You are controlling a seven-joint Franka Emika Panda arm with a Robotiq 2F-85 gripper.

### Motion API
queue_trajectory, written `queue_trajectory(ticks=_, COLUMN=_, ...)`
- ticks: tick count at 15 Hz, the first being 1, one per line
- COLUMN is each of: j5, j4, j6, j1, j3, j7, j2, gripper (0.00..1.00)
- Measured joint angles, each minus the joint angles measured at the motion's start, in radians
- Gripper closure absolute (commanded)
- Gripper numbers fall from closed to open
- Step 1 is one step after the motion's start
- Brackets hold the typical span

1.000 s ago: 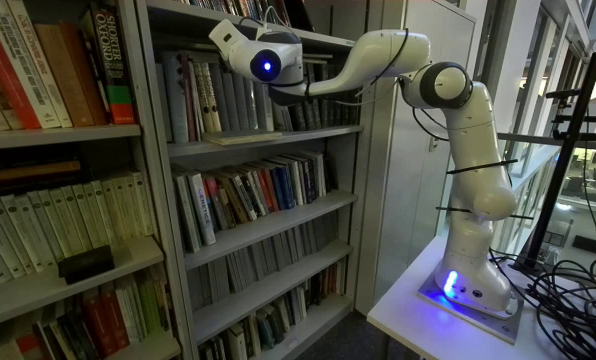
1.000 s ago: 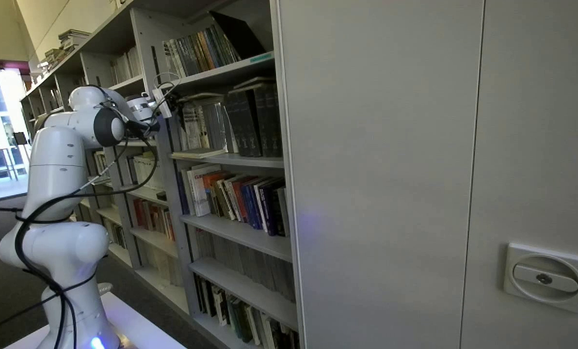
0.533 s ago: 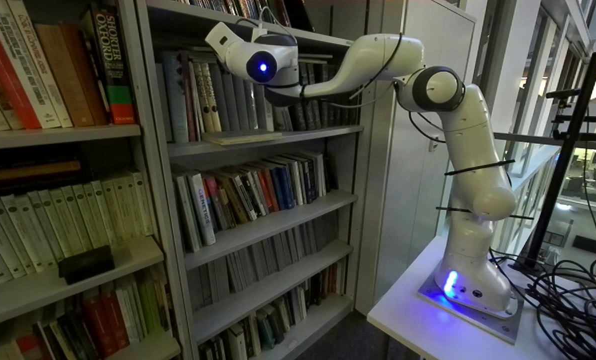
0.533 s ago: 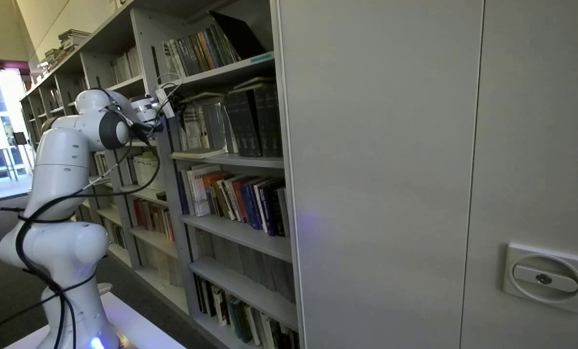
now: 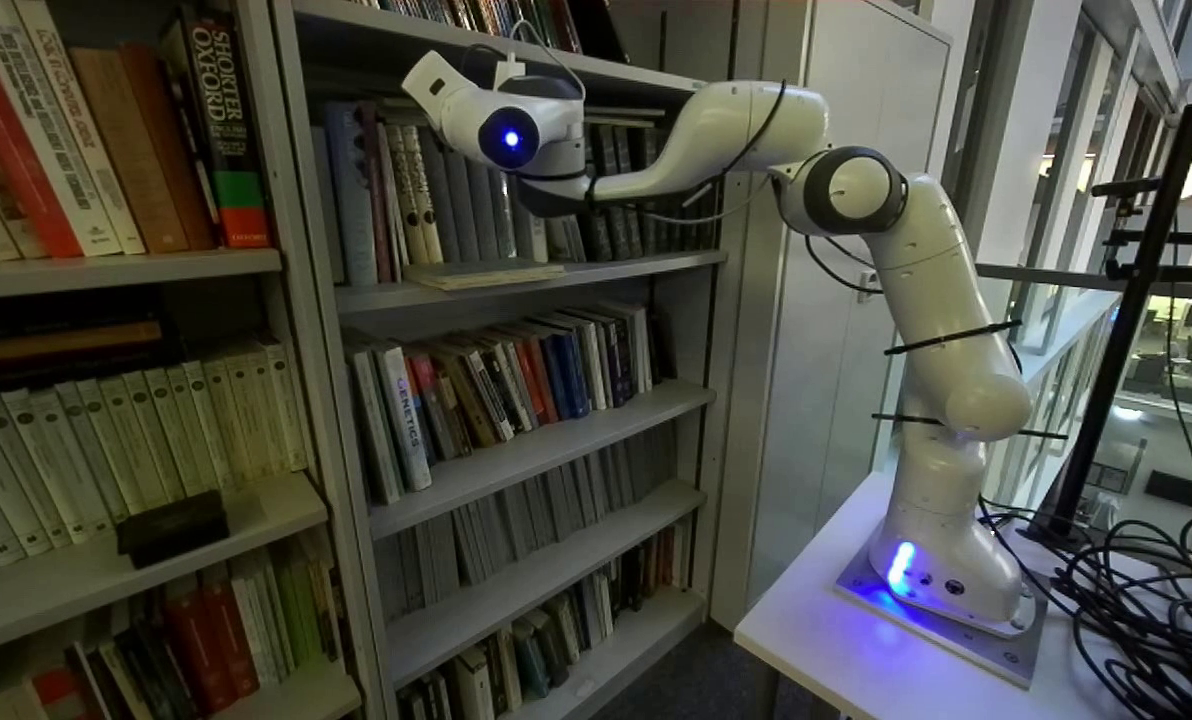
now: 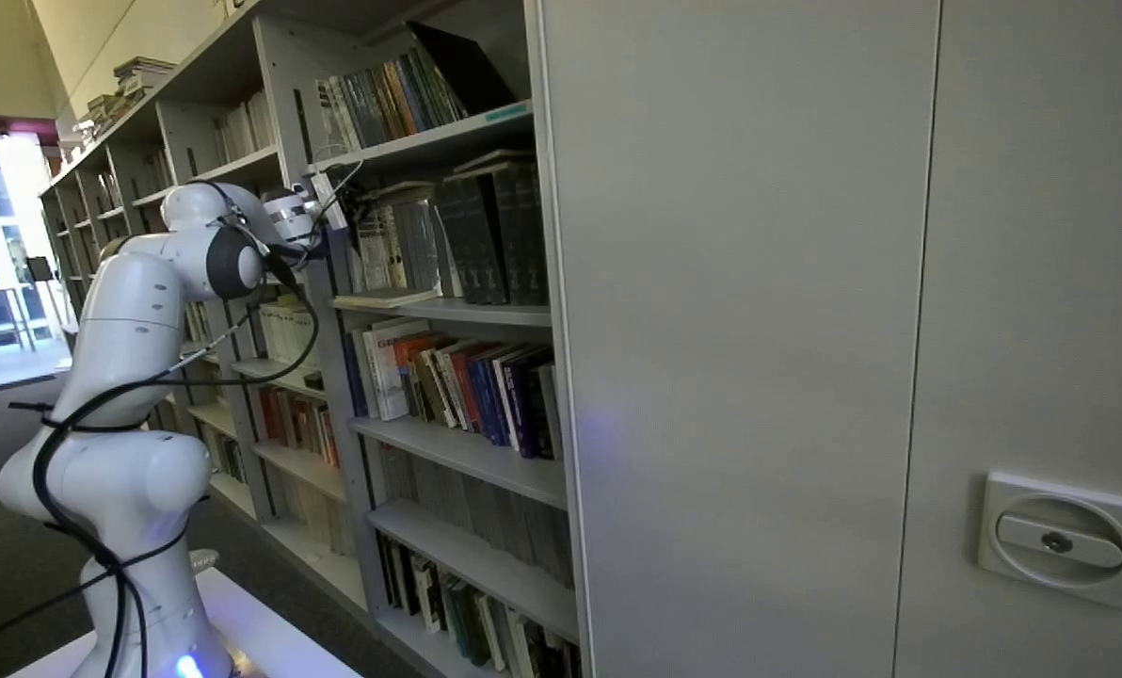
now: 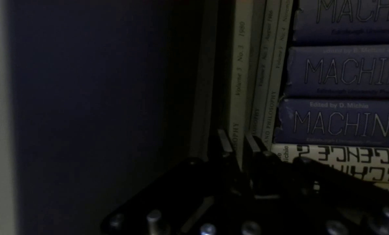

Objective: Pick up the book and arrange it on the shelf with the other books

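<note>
My gripper [image 7: 239,141] shows in the wrist view, its fingertips a narrow gap apart on either side of a slim pale book [image 7: 240,71] marked Volume 3 No. 3 1980. It is too dark to tell whether the fingers press on it. More slim books [image 7: 269,75] lie beside it. The other books [image 5: 466,200] stand upright on the grey shelf [image 5: 646,264]; they also show in an exterior view [image 6: 393,247]. Blue upright volumes [image 7: 341,71] appear sideways in the wrist view. In both exterior views the fingers are hidden or too small to judge.
A pale book [image 5: 486,274] lies flat on the shelf's front edge. A dark blue surface [image 7: 90,98] is close at the left of the wrist view. The upper board [image 6: 429,139] runs above the row, and a grey cabinet door [image 6: 740,330] stands beside the bookcase.
The arm has leaned toward the bookcase. The wrist has moved left and slightly down in an exterior view. The visible books and shelves have not moved.
</note>
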Motion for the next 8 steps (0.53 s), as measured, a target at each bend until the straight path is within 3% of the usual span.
queue_trajectory(ticks=5, j5=0.019, j4=0.053, j6=0.009, j1=-0.006, j3=-0.003, j7=-0.036, j2=0.031, gripper=0.97)
queue_trajectory(ticks=6, j5=0.026, j4=0.063, j6=0.014, j1=-0.007, j3=-0.004, j7=-0.042, j2=0.036, gripper=0.63)
queue_trajectory(ticks=8, j5=0.037, j4=0.084, j6=0.020, j1=-0.007, j3=-0.006, j7=-0.055, j2=0.047, gripper=0.57)
